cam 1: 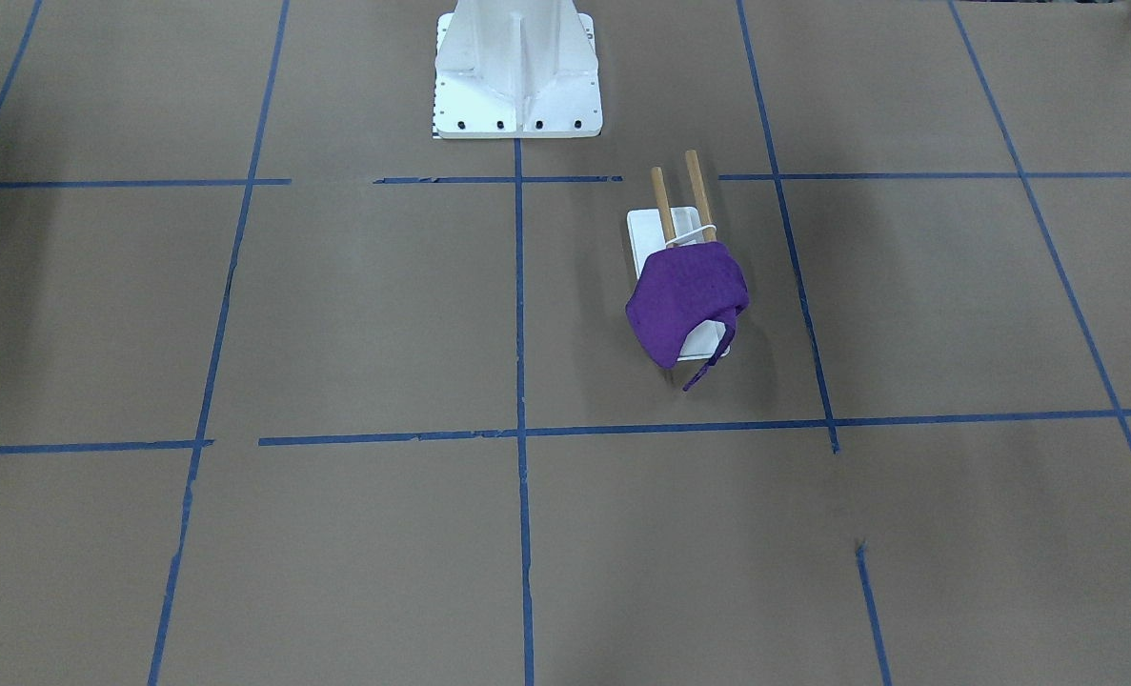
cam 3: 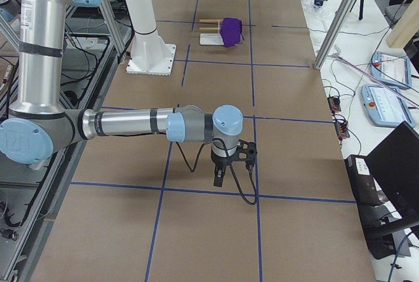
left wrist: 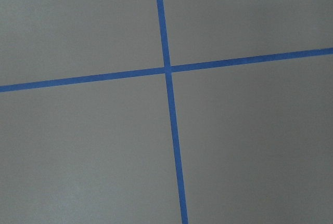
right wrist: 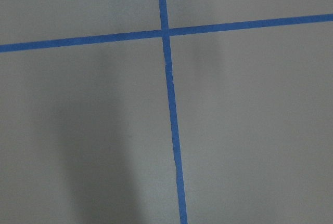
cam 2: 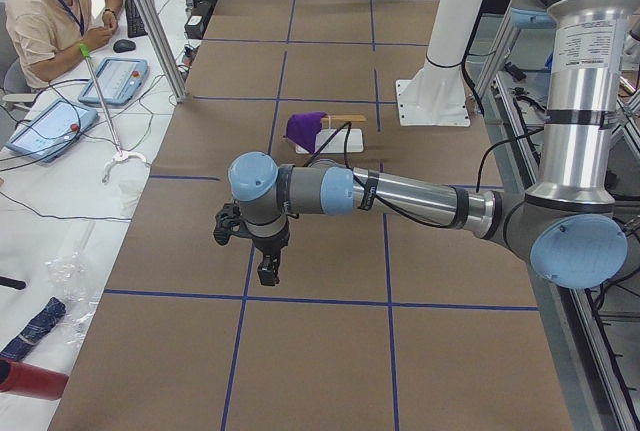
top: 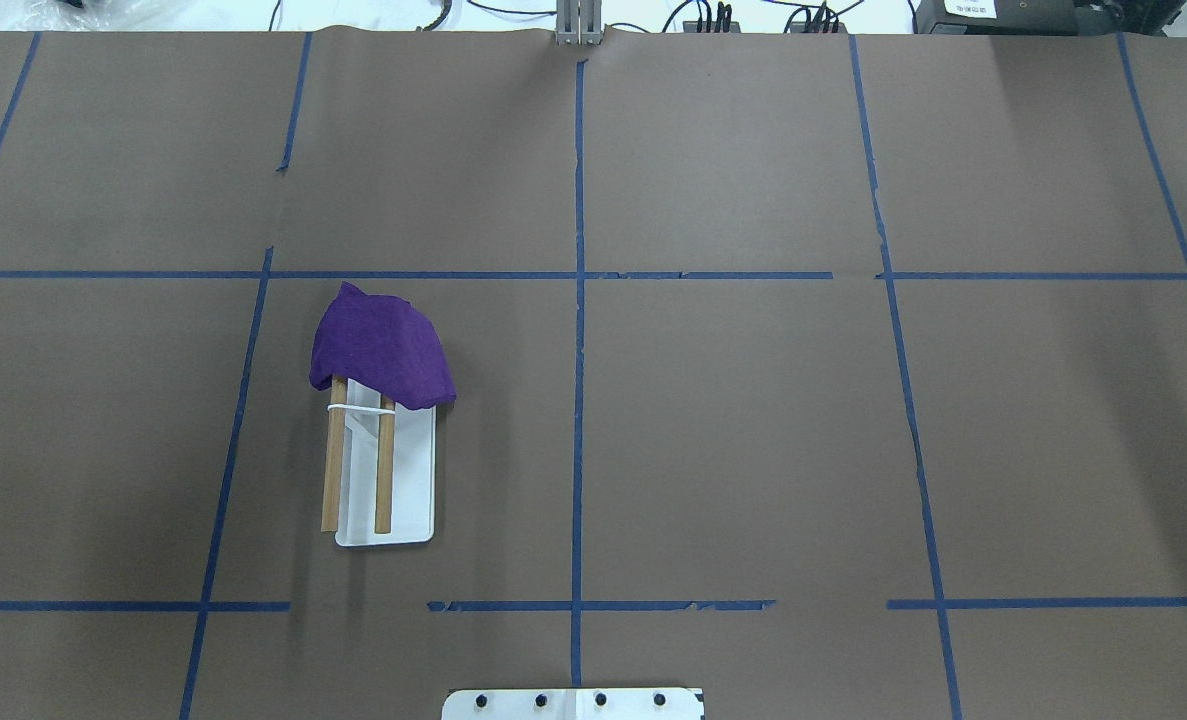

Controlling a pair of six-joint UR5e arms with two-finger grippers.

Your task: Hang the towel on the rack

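On the tabletop's (top: pixel 753 420) left half: rack (top: pixel 408 480), long axis running from the robot's side toward the far edge, both rods (top: pixel 384 470) parallel. Towel (top: pixel 381 350) draped over the rods' far ends, hiding those tips and the base end beneath. Left pincer (cam 2: pixel 268 271) and right pincer (cam 3: pixel 219 178), well apart from the rack, seen only sidelong: cannot tell whether clenched or released.

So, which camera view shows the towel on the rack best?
Overhead exterior: the towel lies over one end of the rack, both rods visible. Front-facing shows it too, one corner hanging. Side views show it small and far; wrist views show only table.
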